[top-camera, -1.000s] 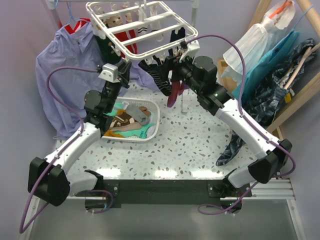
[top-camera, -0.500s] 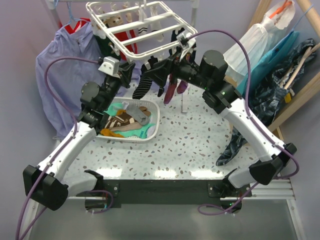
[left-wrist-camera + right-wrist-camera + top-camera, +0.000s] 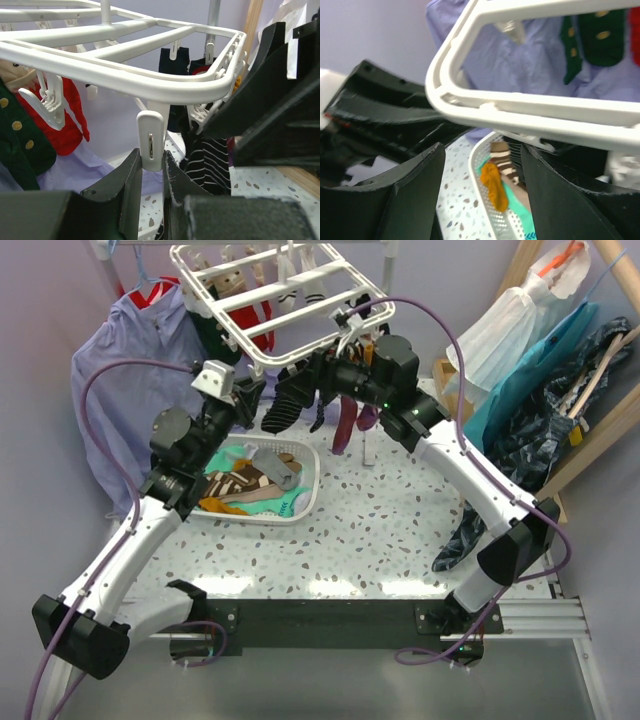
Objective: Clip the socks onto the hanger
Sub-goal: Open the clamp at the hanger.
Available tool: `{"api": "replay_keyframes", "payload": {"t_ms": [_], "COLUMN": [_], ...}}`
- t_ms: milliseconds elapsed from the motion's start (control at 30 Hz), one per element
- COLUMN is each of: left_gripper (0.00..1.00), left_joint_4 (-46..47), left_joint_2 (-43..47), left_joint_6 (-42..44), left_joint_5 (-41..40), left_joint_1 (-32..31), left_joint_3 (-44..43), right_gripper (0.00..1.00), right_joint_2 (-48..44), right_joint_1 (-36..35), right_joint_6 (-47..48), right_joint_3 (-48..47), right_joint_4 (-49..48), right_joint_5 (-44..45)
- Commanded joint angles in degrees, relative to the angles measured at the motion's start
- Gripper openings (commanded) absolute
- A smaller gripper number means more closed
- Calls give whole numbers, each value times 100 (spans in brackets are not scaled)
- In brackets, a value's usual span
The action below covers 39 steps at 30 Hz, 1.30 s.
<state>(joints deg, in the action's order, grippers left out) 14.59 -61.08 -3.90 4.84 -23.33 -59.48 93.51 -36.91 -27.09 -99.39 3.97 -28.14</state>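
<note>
— What is the hanger like?
— Smooth white moulded plastic: a rectangular frame with rounded corners and straight parallel bars. It hangs at twelve o'clock, over the far edge of the speckled terrazzo table. Small flat clips dangle under it.

— And the left gripper?
— It is pinched narrow on one clip, a rounded white tab with a thin metal spring wire down its middle. The clip hangs from the frame's near rim. The matte black fingers press against its two sides.

— The right gripper?
— Its jaws stand wide. The curved black fingers are well apart with nothing gripped between them, and the hanger's rim crosses just above.

— Where are the socks?
— Most lie heaped in the white slotted basket, at about nine o'clock from the table's middle. They are soft knits: brown-and-cream stripes, teal and orange. Others hang from the hanger's clips. A black-and-white striped sock droops under the near rim. A maroon sock hangs just beside it, at its three o'clock. The left wrist view shows red fabric clipped further back.
</note>
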Motion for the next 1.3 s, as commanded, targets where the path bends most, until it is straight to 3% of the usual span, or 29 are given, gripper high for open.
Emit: {"api": "replay_keyframes", "payload": {"t_ms": [0, 167, 433, 633, 733, 1000, 1267], "left_gripper": [0, 0, 0, 0, 0, 0, 0], "left_joint_4": [-167, -193, -298, -607, -571, -764, -1309], "left_joint_2": [201, 97, -333, -686, -782, -713, -563], "left_joint_6": [56, 188, 555, 698, 549, 487, 654], "left_joint_5": [447, 1210, 1844, 1538, 1406, 923, 711], "left_joint_1": [-40, -49, -119, -163, -224, -356, -348], "left_joint_3": [-116, -116, -265, -608, -748, -837, -767], "right_gripper": [66, 66, 67, 66, 64, 53, 56], "right_joint_2": [-246, -237, -571, -1194, -1257, -800, -255], "right_joint_1": [201, 456, 518, 518, 518, 483, 52], "right_joint_6": [213, 222, 581, 714, 548, -489, -148], "right_joint_3": [-159, -98, 7, 166, 131, 43, -387], "right_joint_4": [-54, -54, 349, 702, 737, -166, 122], "right_joint_5": [1230, 1759, 1707, 1382, 821, -541, -447]}}
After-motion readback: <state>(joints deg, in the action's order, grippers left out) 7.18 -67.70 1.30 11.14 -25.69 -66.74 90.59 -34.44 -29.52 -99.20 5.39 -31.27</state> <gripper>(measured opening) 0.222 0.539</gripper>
